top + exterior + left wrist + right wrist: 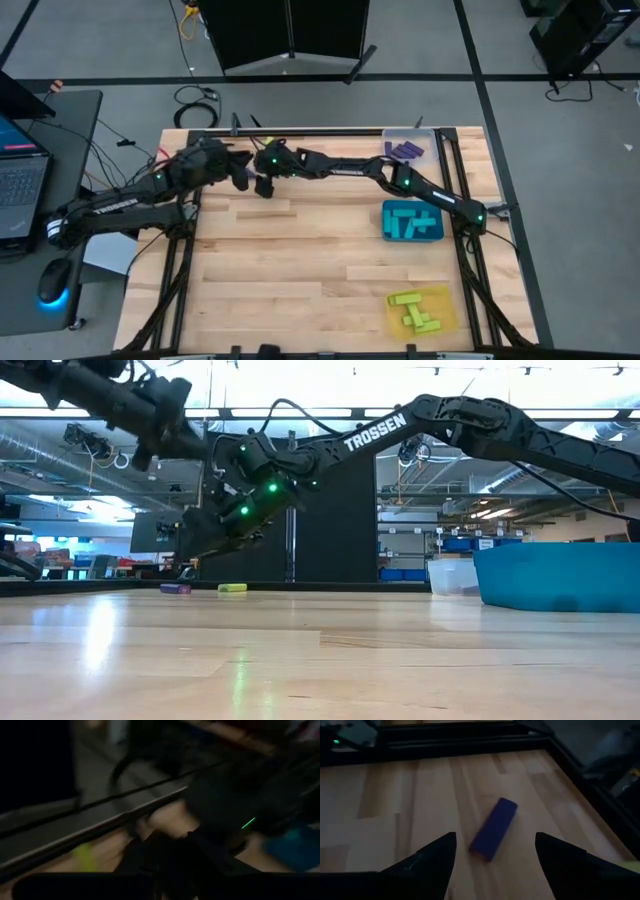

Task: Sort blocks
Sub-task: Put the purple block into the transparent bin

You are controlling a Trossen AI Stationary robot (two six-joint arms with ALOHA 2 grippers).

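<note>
Right jaws apart over purple block [493, 828]

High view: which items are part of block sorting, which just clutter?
Job: dark purple rectangular block between the right gripper jaws; clear tray; teal square tray; yellow square tray.
Clutter: open laptop; computer mouse.

Blocks sorted by colour, two seen loose at the far edge

Purple blocks [404, 151] are piled in the clear tray at upper right of the high view, cyan blocks [411, 221] below them, yellow-green blocks [419, 310] at lower right. A purple block [494, 828] is seen flat, angled, on bare wood; a yellow-green block [232, 588] lies just beside it
</note>
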